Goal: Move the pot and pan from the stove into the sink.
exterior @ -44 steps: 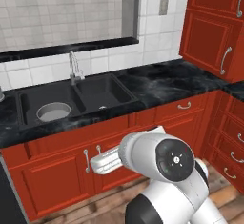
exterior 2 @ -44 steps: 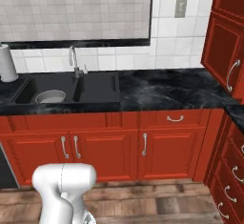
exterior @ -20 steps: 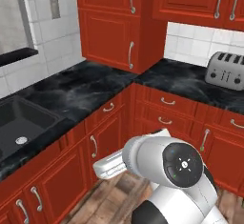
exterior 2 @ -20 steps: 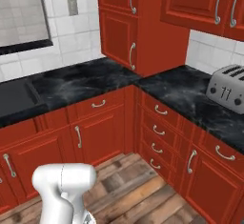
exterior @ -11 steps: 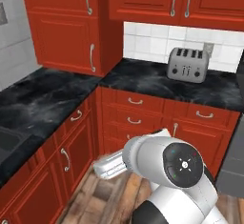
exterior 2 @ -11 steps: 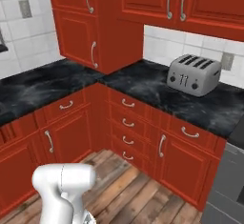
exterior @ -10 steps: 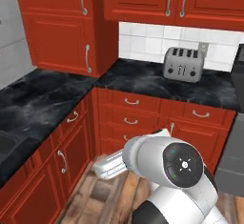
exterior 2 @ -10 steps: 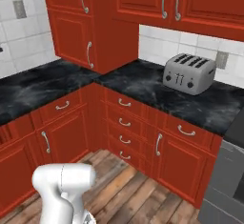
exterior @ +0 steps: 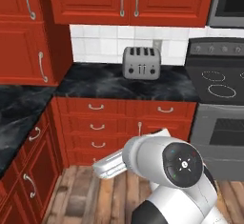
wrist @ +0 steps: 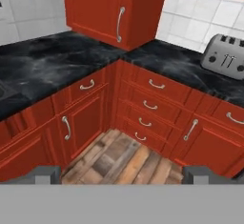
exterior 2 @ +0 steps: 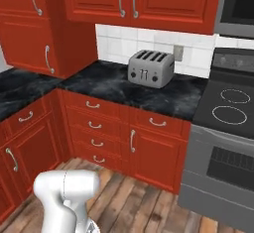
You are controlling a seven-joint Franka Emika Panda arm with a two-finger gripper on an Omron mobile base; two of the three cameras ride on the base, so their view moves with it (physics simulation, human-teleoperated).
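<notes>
The stove (exterior: 223, 87) stands at the right edge of the left base view, black glass with white rings and a grey knob panel behind. The right base view has the stove (exterior 2: 229, 107) too, and the two rings showing there are bare. The pot and the pan are out of view, and just a corner of the sink shows at the left edge of the hand view. My gripper (wrist: 122, 174) hangs low over the wooden floor in front of the corner cabinets. Its two dark fingertips (wrist: 47, 173) stand far apart, open, with nothing between them.
A silver toaster (exterior: 141, 63) sits on the dark marbled counter (exterior: 105, 82) left of the stove. Red drawers and cabinet doors (exterior 2: 94, 128) line the corner below, and red wall cabinets (exterior: 128, 1) hang above. A steel oven front (exterior 2: 225, 170) faces the wooden floor (exterior 2: 134, 202).
The whole picture has swept sideways: the base has turned from the sink past the cabinet corner, so the toaster and stove have come into view. The arm's pose looks unchanged.
</notes>
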